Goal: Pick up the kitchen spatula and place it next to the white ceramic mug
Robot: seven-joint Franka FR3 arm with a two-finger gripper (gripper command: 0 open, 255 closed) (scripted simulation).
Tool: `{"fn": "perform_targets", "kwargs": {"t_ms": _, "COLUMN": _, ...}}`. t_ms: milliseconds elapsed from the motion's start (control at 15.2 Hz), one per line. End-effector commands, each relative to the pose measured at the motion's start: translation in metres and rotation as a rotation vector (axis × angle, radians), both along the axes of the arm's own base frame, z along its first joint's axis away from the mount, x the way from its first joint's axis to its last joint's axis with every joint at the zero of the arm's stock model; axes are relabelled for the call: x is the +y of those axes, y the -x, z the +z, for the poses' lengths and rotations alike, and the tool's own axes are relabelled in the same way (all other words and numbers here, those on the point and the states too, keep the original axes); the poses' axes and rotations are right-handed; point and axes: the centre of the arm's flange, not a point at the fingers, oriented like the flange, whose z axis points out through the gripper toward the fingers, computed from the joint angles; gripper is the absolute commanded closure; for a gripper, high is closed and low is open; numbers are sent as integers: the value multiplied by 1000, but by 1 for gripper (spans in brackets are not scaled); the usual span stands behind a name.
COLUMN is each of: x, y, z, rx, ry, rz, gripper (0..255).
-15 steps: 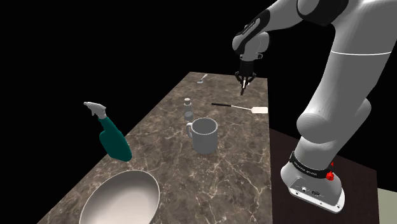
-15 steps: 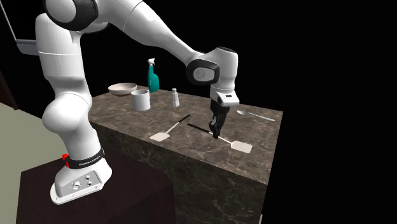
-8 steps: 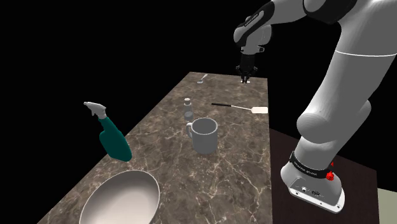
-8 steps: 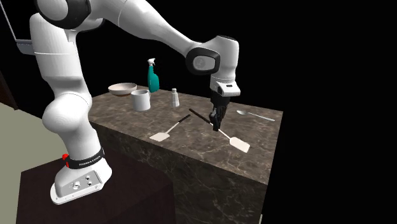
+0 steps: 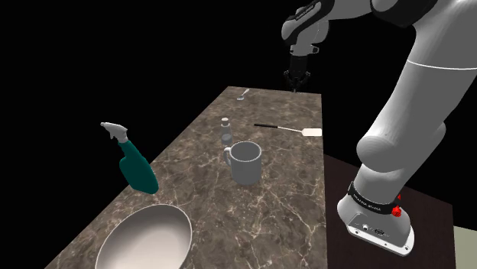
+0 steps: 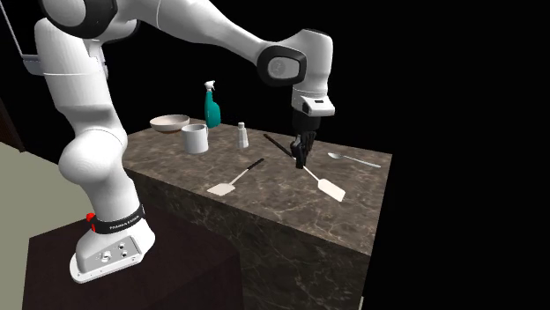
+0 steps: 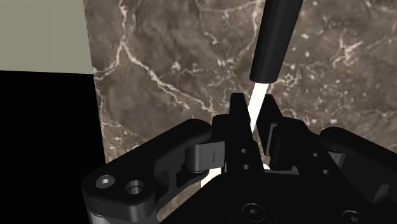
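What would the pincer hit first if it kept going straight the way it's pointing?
Probably the dark marbled countertop below; the pincer is shut on the black-handled white spatula.

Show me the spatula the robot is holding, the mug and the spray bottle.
held spatula [image 6: 331, 189], second exterior view, on its white blade.
mug [image 6: 195, 139], second exterior view, on its side wall.
spray bottle [image 6: 212, 109], second exterior view, on its teal body.
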Motion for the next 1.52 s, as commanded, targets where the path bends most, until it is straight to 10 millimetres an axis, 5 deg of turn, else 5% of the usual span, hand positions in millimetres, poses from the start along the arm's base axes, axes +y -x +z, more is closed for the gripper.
{"fn": "perform_targets", "kwargs": {"t_ms": 0, "x": -1, "y": 0, "z": 11, "rx": 0, "ry": 0, "rz": 0, "gripper": 255}}
{"fn": "perform_targets", "kwargs": {"t_ms": 924, "x": -1, "y": 0, "z": 84, "rx": 0, "ry": 0, "rz": 0, "gripper": 255}}
{"fn": "perform_targets", "kwargs": {"t_ms": 1452, "x": 101, "y": 29, "z": 84, "rx": 0, "ry": 0, "rz": 0, "gripper": 255}}
